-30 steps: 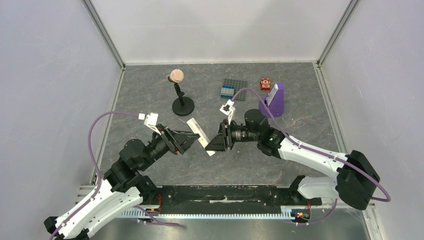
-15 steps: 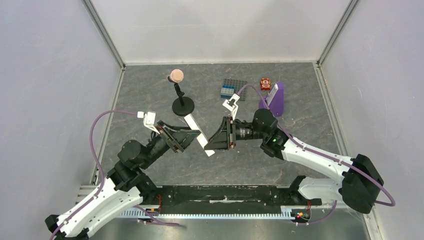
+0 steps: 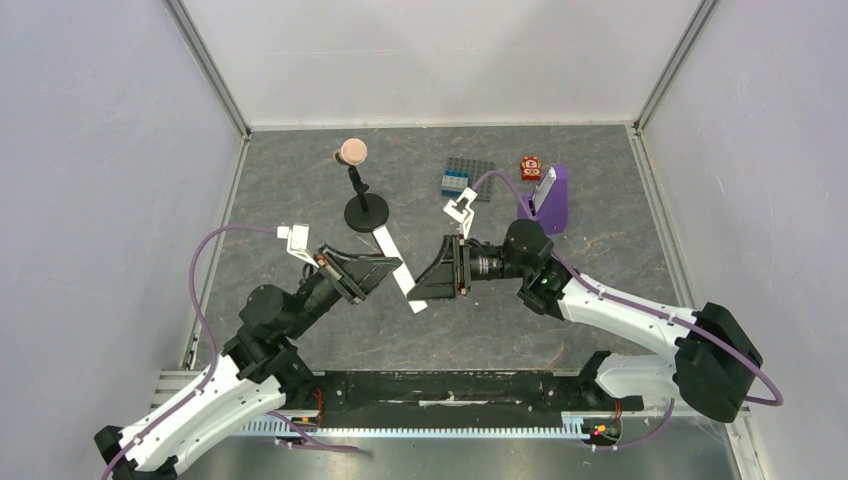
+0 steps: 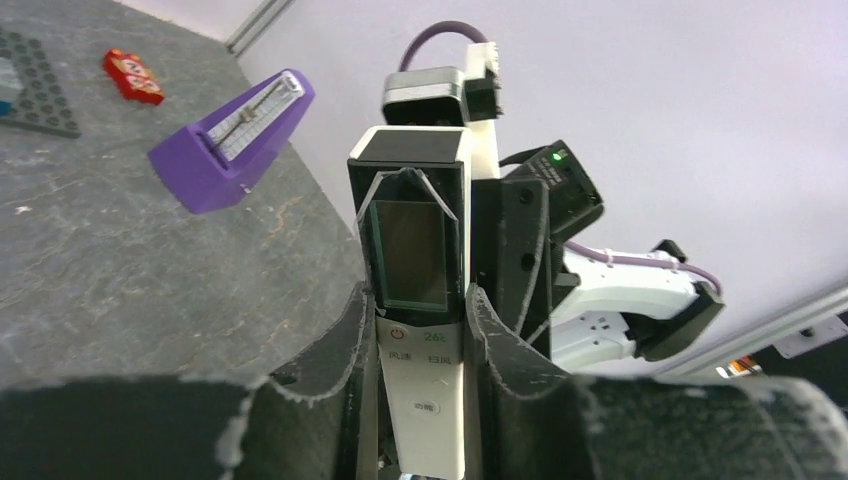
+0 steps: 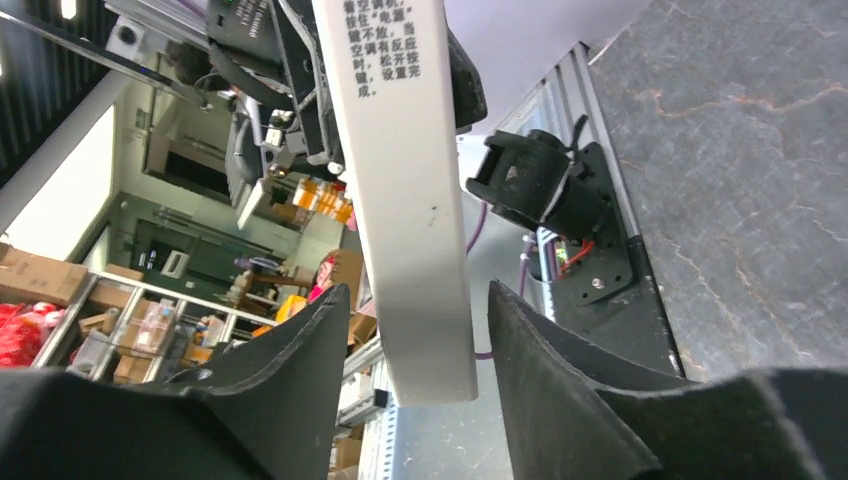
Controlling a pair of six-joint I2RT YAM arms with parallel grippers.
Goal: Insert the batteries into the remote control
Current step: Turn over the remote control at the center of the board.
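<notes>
The remote control (image 3: pixel 398 268), a slim white bar, hangs in the air between the two arms. My left gripper (image 3: pixel 385 270) is shut on it. In the left wrist view both fingers press its sides just below the dark screen, and the remote control (image 4: pixel 425 385) shows its buttons. My right gripper (image 3: pixel 425 282) stands open around the bar's lower end. In the right wrist view the remote control (image 5: pixel 405 200) shows a printed face, with a gap to each finger of the right gripper (image 5: pixel 415 310). The batteries are out of view.
A black stand with a pink ball top (image 3: pixel 358 190) rises just behind the remote. At the back are a grey studded plate with a blue brick (image 3: pixel 467 177), a small orange-red item (image 3: pixel 530 166) and a purple wedge stand (image 3: pixel 548 198). White walls enclose the table.
My left gripper has closed onto the remote control. My right gripper has opened and let go of it. The remote's upper end has shifted slightly toward the black stand.
</notes>
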